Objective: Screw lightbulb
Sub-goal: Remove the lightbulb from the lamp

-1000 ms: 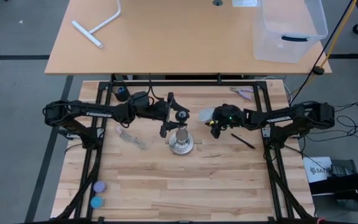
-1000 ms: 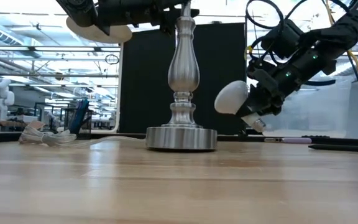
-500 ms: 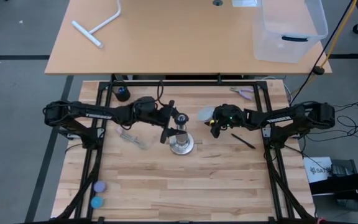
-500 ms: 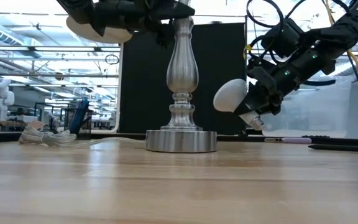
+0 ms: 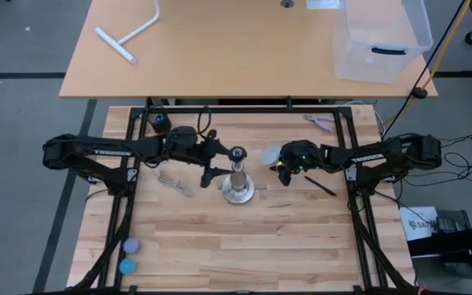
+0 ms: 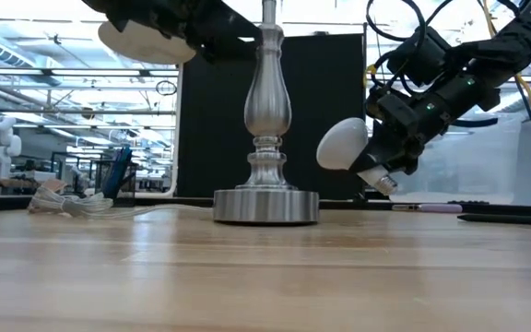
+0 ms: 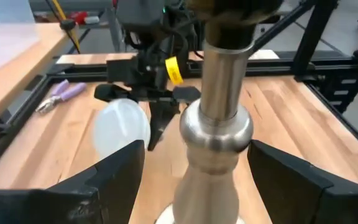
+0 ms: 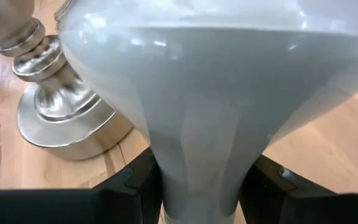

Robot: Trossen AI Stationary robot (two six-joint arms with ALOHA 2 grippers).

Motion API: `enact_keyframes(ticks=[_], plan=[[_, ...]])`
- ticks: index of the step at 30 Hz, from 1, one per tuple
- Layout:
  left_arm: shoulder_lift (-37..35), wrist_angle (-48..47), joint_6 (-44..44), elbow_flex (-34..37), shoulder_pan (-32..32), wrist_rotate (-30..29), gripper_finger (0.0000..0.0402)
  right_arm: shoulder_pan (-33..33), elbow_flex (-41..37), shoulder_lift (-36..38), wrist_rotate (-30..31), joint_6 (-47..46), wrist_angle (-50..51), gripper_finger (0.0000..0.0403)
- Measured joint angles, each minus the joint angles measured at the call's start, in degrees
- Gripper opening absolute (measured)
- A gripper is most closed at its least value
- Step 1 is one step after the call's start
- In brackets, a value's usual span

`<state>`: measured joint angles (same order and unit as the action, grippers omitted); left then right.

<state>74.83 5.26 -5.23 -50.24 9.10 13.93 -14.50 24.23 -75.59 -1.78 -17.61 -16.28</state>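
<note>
Your right gripper [image 5: 283,170] clamps the lightbulb [image 5: 272,152] by its neck.
Your left gripper [image 5: 211,158] gapes wide beside the metal post [image 5: 238,176].

We saw the wooden table [image 5: 220,238] evenly and brightly lit from above in the high view, with only faint, soft shadows. In the low view the bright windows and ceiling lights behind left the arms as dark silhouettes, the metal lamp post [image 6: 267,101] carried vertical glare streaks, and the near tabletop was blurred. In the right wrist view the lightbulb [image 8: 216,93] filled the frame out of focus with small highlights, and the dark fingers [image 7: 73,186] were soft.
</note>
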Motion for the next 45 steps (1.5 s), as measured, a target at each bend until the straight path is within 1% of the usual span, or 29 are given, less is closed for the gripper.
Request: enact_keyframes(ticks=[3, 5, 7, 10, 14, 17, 18, 20, 22, 24, 26, 30, 31, 32, 34, 38, 41, 45], plan=[[-0.01, -1.27, 0.53, 0.0, -0.86, 0.02, 0.0287, 0.0, 0.0, 0.0, -0.02, -0.82, 0.24, 0.0153], [-0.03, -5.4, 1.86, 0.0, -1.32, 0.03, 0.0287, 0.08, 0.0, 0.0, -0.04, -1.93, 0.7, 0.0153], [-0.02, -12.2, 3.52, 0.0, -1.44, -1.57, 0.0287, 0.69, 0.0, 0.0, -0.02, -3.14, 2.07, 0.0153], [0.06, -20.2, 6.06, 0.05, -1.53, -6.51, 0.0287, 1.95, 0.0, 0.0, -0.08, -4.05, 3.81, 0.0153], [-0.03, -19.57, 10.25, 3.48, -1.63, -12.02, 0.0287, 3.05, 0.0, 0.0, 0.13, -5.04, 3.97, 0.0153], [-0.8, -17.69, 15.97, 8.22, -1.18, -19.98, 0.0282, 4.11, 0.0, 0.0, 0.25, -5.89, 4.51, 0.0153], [-0.92, -15.84, 17.92, 10.24, -0.98, -21.46, 0.0277, 4.49, 0.0, 0.0, 0.31, -6.02, 5.07, 0.0153], [-1.78, -10.44, 20.64, 15.58, -0.59, -22.51, 0.0259, 5.36, 0.0, -0.07, 0.88, -6.4, 5.99, 0.0153], [-3.13, -1.43, 22.77, 21.43, -0.65, -22.52, 0.023, 6.11, 0.02, -0.7, 2.21, -6.71, 5.75, 0.0153], [-5.03, 10.52, 24.15, 26.99, -0.64, -22.73, 0.019, 6.3, 0.0, -1.85, 2.35, -6.71, 5.38, 0.0153], [-7.14, 19.91, 24.7, 32.36, -0.68, -22.99, 0.0143, 6.49, 0.02, -3.4, 2.37, -6.91, 3.82, 0.0153], [-11.49, 31.8, 22.95, 38.96, -1.64, -22.79, 0.0041, 7.06, 0.0, -6.64, 2.08, -7.33, 0.5, 0.0153], [-12.61, 33.29, 21.88, 40.12, -1.94, -22.85, 0.0021, 7.16, 0.02, -7.51, 2.06, -7.47, -0.67, 0.0153], [-13.48, 34.44, 20.88, 41.26, -2.16, -23.29, 0.0011, 7.17, 0.02, -8.38, 1.96, -7.61, -1.76, 0.0153], [-15.33, 37.33, 18.99, 43.72, -2.78, -24.92, 0.0006, 7.15, 0.02, -10.3, 1.6, -8.45, -4.31, 0.0153], [-19.18, 47.24, 14.72, 48.93, -3.64, -28.48, 0.0004, 7.15, 0.02, -13.12, 1.47, -9.22, -6.88, 0.015], [-21.79, 46.27, 13.18, 49.81, -3.63, -29.02, 0.0003, 7.17, 0.09, -14.39, 1.67, -9.77, -8.15, 0.015], [-23.45, 44.09, 11.84, 49.81, -3.66, -27.86, 0.0003, 7.43, 0.11, -16.01, 1.72, -9.61, -10.96, 0.015]])
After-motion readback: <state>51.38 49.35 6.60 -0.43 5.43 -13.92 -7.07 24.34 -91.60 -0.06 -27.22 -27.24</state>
